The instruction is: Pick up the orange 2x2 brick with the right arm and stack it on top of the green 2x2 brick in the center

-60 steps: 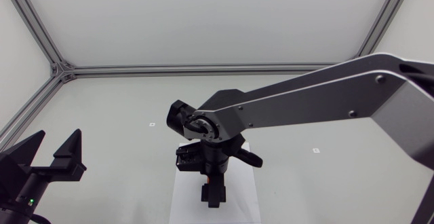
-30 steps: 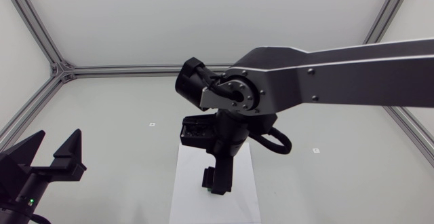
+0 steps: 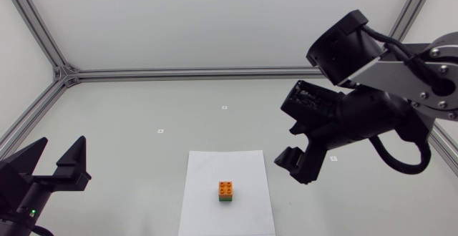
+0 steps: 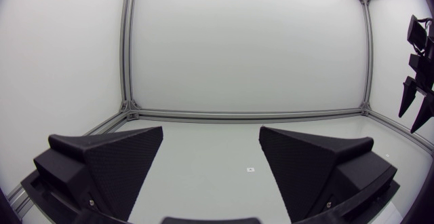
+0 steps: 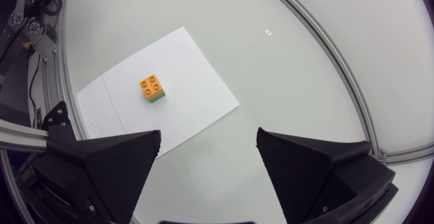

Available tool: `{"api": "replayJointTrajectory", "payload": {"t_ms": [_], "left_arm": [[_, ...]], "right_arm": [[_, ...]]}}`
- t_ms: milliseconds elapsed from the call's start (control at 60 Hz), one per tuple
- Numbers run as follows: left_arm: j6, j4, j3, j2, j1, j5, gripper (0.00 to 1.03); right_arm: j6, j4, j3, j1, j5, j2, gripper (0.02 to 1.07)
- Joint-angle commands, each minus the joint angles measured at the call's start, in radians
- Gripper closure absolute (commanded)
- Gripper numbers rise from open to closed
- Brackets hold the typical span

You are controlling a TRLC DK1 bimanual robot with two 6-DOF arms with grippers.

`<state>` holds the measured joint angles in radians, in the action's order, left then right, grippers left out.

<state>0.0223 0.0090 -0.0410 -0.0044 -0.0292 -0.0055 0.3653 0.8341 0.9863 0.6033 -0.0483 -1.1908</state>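
The orange 2x2 brick (image 3: pixel 226 188) sits stacked on the green 2x2 brick (image 3: pixel 226 199), both on a white paper sheet (image 3: pixel 247 166) in the middle of the table. In the right wrist view the orange brick (image 5: pixel 152 85) tops the green one (image 5: pixel 158 98), well ahead of my open, empty right gripper (image 5: pixel 207 161). That right gripper (image 3: pixel 297 166) hangs raised to the right of the stack. My left gripper (image 3: pixel 57 161) rests open at the near left corner; in its own view the left gripper (image 4: pixel 210 163) holds nothing.
Aluminium frame rails (image 3: pixel 193 73) run along the table's back and sides. Small white markers (image 3: pixel 161 131) dot the grey surface. My left arm (image 5: pixel 54 119) shows beyond the sheet in the right wrist view.
My right gripper let go of the orange brick on the green one, then lifted and swung away to the right. The stack is now uncovered. The left arm kept still.
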Motion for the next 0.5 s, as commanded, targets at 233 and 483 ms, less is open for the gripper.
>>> {"api": "replayJointTrajectory", "payload": {"t_ms": [233, 483], "left_arm": [[-0.013, -0.015, 0.041, -0.008, -0.005, 0.004, 0.04], [-0.013, -0.015, 0.041, -0.008, -0.005, 0.004, 0.04]], "right_arm": [[-0.017, -0.087, -0.202, -0.278, -0.002, 0.278, 0.07], [-0.006, -0.176, -0.359, -0.419, -0.001, 0.52, 0.07]]}}
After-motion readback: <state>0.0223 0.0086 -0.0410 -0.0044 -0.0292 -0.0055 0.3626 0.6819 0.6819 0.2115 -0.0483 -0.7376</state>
